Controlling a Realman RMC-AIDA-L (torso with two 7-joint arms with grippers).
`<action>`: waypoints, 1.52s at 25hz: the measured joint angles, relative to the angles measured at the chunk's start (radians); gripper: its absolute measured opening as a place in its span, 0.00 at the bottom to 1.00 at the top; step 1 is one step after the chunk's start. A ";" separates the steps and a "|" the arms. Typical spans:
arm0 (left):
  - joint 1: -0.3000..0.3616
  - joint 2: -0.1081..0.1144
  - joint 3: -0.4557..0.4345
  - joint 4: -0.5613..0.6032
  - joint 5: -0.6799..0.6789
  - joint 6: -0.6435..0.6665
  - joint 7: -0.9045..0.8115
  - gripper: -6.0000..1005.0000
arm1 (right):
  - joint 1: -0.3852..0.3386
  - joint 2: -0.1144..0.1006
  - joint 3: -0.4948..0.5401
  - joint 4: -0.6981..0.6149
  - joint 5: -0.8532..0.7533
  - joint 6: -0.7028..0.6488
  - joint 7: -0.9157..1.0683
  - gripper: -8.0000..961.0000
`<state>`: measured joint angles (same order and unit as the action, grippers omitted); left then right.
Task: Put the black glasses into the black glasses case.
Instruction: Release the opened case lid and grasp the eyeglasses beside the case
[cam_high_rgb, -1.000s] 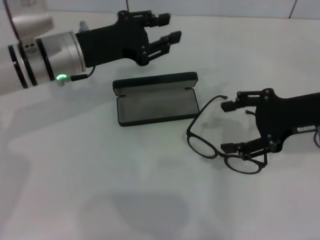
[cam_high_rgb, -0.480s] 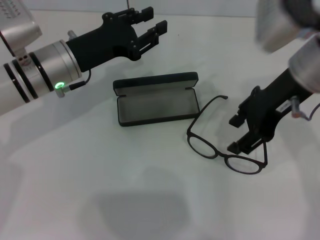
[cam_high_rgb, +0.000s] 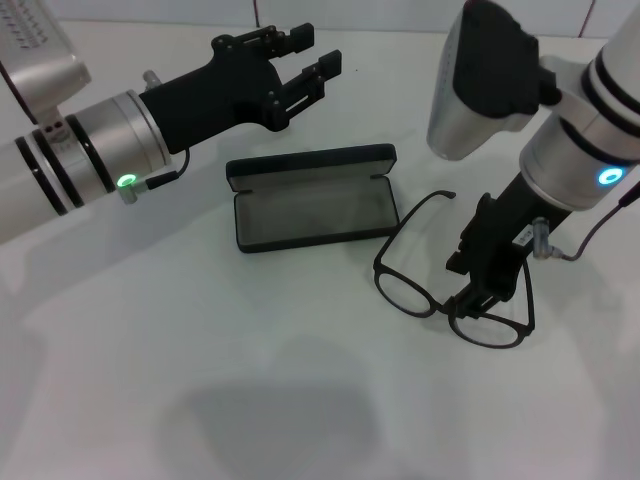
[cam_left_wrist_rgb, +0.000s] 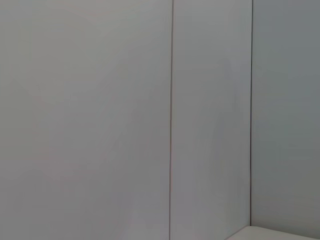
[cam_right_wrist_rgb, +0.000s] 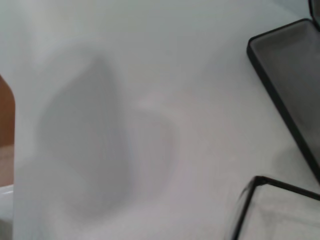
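The flat rectangular black glasses case (cam_high_rgb: 312, 198) lay open on the white table (cam_high_rgb: 150, 350), its grey-lined tray facing up and its lid standing along the far side. A corner of that tray also showed in the right wrist view (cam_right_wrist_rgb: 290, 85). Just right of the case, and a little nearer, the thin black plastic-framed glasses (cam_high_rgb: 440, 290) rested on the table with the temple arms unfolded, one arm reaching toward the case's right end.

The right gripper (cam_high_rgb: 480, 285) pointed steeply down over the right lens of the glasses, fingertips still above the frame; whether they were spread or clenched could not be told from the head view. The left gripper (cam_high_rgb: 310, 65) hung above the table behind the case, on the far left side, its black fingers spread apart and grasping nothing.
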<state>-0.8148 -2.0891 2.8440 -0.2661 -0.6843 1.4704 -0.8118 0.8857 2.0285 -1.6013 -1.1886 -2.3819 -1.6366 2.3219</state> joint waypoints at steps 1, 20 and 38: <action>-0.001 0.000 0.000 0.000 0.000 0.000 0.002 0.44 | 0.000 0.000 -0.009 0.003 0.003 0.003 0.000 0.54; -0.018 0.000 0.000 0.016 0.025 -0.036 0.015 0.44 | 0.009 -0.001 -0.185 0.068 0.007 0.150 0.005 0.49; -0.020 0.000 0.000 0.016 0.020 -0.062 0.018 0.44 | 0.024 -0.001 -0.261 0.074 0.016 0.203 0.003 0.47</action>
<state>-0.8352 -2.0892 2.8440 -0.2501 -0.6646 1.4081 -0.7940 0.9100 2.0279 -1.8626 -1.1151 -2.3660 -1.4335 2.3244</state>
